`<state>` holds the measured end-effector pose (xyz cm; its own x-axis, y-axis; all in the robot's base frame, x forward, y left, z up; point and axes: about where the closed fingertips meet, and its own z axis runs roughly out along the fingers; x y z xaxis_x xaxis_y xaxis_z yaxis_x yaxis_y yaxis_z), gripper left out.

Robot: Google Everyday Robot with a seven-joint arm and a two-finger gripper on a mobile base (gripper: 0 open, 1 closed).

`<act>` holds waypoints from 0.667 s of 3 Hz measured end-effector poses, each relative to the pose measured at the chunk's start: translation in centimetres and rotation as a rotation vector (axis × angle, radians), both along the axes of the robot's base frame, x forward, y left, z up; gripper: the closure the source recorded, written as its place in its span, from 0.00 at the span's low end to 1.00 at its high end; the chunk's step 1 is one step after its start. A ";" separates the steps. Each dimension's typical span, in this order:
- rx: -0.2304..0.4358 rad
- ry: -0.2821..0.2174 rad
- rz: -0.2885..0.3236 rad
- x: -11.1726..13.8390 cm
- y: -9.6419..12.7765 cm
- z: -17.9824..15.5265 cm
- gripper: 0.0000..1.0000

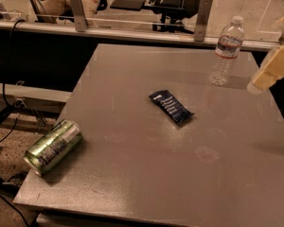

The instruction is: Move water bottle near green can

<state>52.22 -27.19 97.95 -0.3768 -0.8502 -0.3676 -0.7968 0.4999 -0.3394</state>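
Grey tabletop, viewed from its near edge. Water bottle, clear with a white cap, upright close to the far right corner. Green can on its side at the left edge, close to the near left corner, seemingly partly over the rim. Dark blue snack wrapper flat in the middle, roughly on the diagonal between bottle and can. Hand in the air over the right edge, near the bottle but apart from it, only partly in frame; impossible to tell whether wide or narrow.

Risks, as a judgement: tall, light bottle easily toppled by a glancing approach or too high a grip, then free to roll off the far or right edge. Wrapper liable to be caught and dragged on a low carry. Can, round and at the edge, likely to roll off if nudged during set-down.
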 end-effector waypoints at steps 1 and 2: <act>0.054 -0.024 -0.059 3.0 -1.5 -0.2 0.00; 0.122 -0.033 -0.112 6.5 -2.6 -0.8 0.00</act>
<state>58.77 -29.76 97.20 -0.4528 -0.7520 -0.4790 -0.7230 0.6241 -0.2962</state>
